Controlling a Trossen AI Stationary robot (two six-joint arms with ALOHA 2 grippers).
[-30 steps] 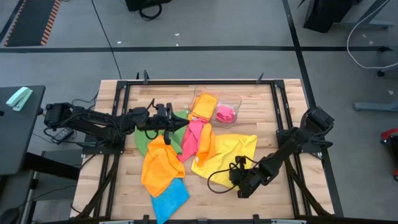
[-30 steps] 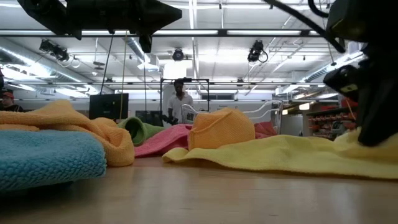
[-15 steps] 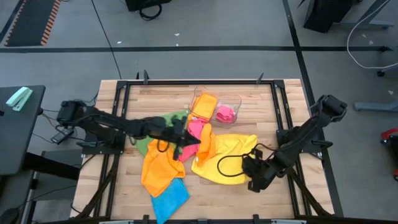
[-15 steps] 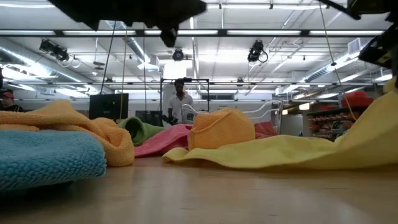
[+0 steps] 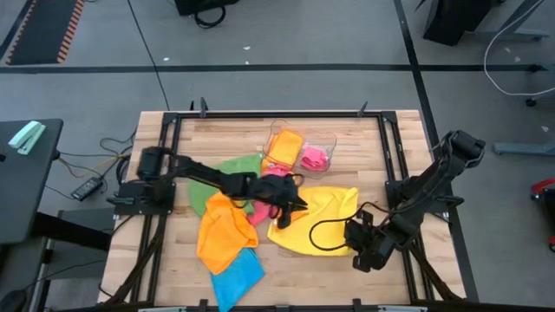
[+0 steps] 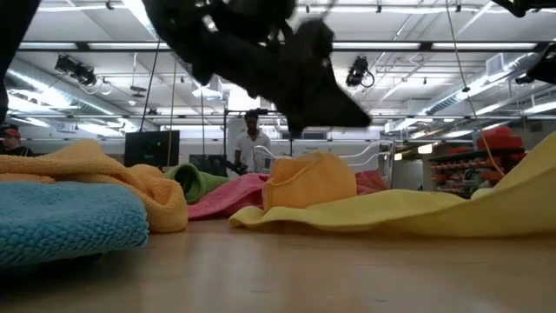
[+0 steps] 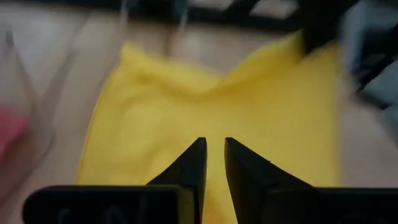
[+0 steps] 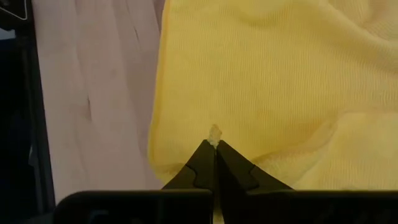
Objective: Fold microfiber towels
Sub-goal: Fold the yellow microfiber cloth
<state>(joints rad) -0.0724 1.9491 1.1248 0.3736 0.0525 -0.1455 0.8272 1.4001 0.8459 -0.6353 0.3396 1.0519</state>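
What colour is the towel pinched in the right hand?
Yellow. The right hand is shut on an edge of the yellow towel; the right wrist view shows it best.

Five loose towels (image 5: 316, 221) — two more (orange, pink) in separate trays (image 5: 331, 139).

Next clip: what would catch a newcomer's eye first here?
The heap of bright towels mid-table: a yellow towel spread widest, an orange towel and a blue towel nearer the front edge. The right gripper is shut on the yellow towel's edge, and the left gripper hangs over it, fingers slightly parted.
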